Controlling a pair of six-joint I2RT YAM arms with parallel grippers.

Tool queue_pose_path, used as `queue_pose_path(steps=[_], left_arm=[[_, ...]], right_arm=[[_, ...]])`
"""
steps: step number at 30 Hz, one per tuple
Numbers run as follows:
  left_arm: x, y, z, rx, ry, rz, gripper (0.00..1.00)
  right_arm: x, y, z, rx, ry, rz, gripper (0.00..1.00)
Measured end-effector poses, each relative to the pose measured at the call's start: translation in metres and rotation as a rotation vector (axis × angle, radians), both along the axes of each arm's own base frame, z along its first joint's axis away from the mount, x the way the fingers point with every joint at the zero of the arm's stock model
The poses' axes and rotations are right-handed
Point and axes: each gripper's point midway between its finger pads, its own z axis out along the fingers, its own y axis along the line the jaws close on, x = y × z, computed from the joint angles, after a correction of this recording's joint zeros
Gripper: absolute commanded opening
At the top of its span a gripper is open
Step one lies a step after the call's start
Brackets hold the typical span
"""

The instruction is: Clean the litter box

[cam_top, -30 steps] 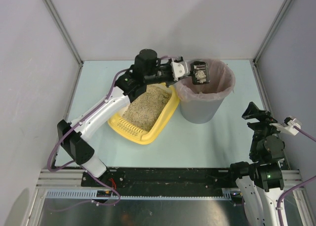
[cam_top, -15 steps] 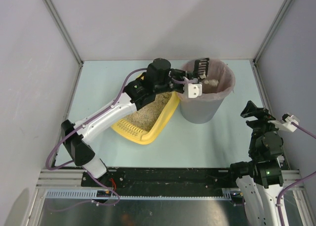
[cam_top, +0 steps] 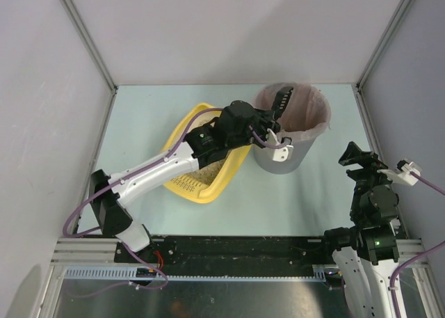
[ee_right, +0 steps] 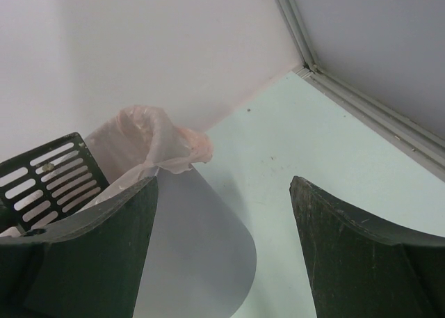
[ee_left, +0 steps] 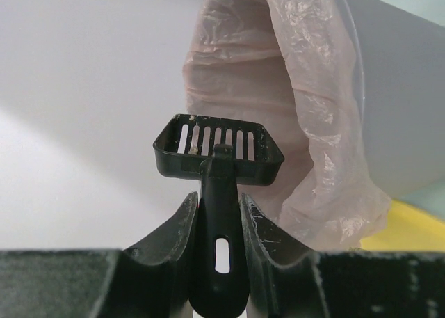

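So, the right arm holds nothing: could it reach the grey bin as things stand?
Probably yes: the right gripper is open and empty, with bare table between it and the grey bin.

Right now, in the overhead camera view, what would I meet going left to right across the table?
Yellow litter box → grey bin with a pinkish liner → right gripper, open, near the right wall.

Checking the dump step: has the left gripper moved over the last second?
Yes. The left gripper, shut on the scoop, swung along the rim of the grey bin, far-left to near-left, tipping the scoop.
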Motion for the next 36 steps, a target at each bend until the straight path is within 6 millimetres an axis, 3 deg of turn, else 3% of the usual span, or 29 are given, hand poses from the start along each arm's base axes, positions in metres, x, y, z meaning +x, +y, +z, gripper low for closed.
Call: queue_pose_path(steps=[8,18,20,25,26,31,36], left_arm=[[-0.002,0.003,-0.01,0.058,-0.042,0.029,0.0],[-0.025,0.009,0.028,-0.027,-0.115,0.012,0.0],[-0.032,0.011,0.019,-0.027,-0.106,0.007,0.0],[-0.045,0.008,-0.037,0.064,-0.04,-0.008,0.0],[-0.043,0.006,-0.036,0.056,-0.045,-0.001,0.0],[-0.04,0.008,-0.031,0.054,-0.051,0.017,0.0],[-0.033,0.009,0.005,-0.01,-0.096,0.059,0.0]], right_arm=[[0.0,0.001,0.0,0.0,0.0,0.004,0.82],[0.001,0.002,0.0,-0.001,0.0,0.01,0.82],[0.001,0.002,-0.001,-0.001,0.001,0.011,0.82],[0.002,0.003,-0.001,-0.002,0.0,0.018,0.82],[0.002,0.003,-0.001,-0.002,0.001,0.018,0.82],[0.002,0.003,-0.002,-0.002,0.002,0.018,0.82],[0.002,0.003,-0.001,-0.002,-0.001,0.018,0.82]])
